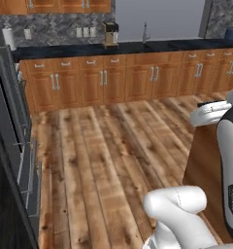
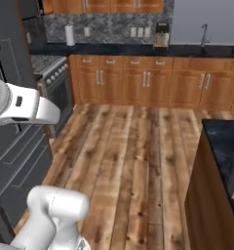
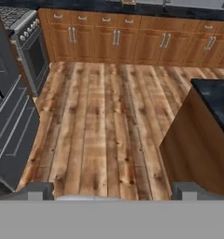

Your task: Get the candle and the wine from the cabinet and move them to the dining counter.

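Observation:
My gripper [image 3: 115, 190] is open with nothing between its fingertips [image 3: 37, 189], and it looks down over the wooden floor. The dining counter [image 3: 215, 100] is a black marbled slab on a wooden base at the right of the hand view, and its slab [image 2: 225, 146] also lies at the right of the right base view. My arm partly covers its wooden side [image 1: 203, 160]. The bottoms of orange-brown wall cabinets [image 1: 55, 5] run along the top of the left base view. The candle and the wine are out of view.
Base cabinets [image 1: 104, 80] under a narrow black worktop line the far wall, with a coffee machine [image 1: 110, 34] and a faucet [image 1: 145, 31]. A stove [image 2: 53, 83] and tall dark appliances [image 3: 11, 130] stand on the left. Open plank floor [image 2: 128, 156] lies between.

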### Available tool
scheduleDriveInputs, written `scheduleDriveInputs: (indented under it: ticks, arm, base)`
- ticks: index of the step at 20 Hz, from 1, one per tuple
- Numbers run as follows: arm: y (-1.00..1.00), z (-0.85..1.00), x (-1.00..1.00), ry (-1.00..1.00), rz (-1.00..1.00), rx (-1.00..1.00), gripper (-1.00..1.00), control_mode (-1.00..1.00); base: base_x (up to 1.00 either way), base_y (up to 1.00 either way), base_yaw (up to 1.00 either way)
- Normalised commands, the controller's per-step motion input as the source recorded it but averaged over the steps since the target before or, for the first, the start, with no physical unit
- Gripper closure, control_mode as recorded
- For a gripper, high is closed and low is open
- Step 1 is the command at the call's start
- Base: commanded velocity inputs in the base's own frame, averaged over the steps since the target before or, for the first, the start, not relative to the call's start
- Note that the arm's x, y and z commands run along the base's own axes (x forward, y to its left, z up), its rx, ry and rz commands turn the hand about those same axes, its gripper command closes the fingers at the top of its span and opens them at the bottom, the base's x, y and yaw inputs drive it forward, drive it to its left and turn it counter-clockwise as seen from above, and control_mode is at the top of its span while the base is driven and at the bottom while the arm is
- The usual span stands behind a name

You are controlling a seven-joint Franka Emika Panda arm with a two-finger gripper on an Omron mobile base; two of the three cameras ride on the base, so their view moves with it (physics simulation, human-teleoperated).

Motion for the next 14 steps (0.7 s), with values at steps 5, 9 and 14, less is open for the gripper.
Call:
scheduleDriveInputs:
  ticks: [5,9,14]
  arm:
    - [0.0,0.0,0.0,0.0,0.0,0.0,-1.0,1.0]
    - [0.0,0.0,0.0,0.0,0.0,0.0,-1.0,1.0]
    - [0.0,0.0,0.0,0.0,0.0,0.0,-1.0,1.0]
  base:
    - [1.0,0.09,-0.16]
    - [1.0,0.02,-0.12]
    - [1.0,0.08,-0.08]
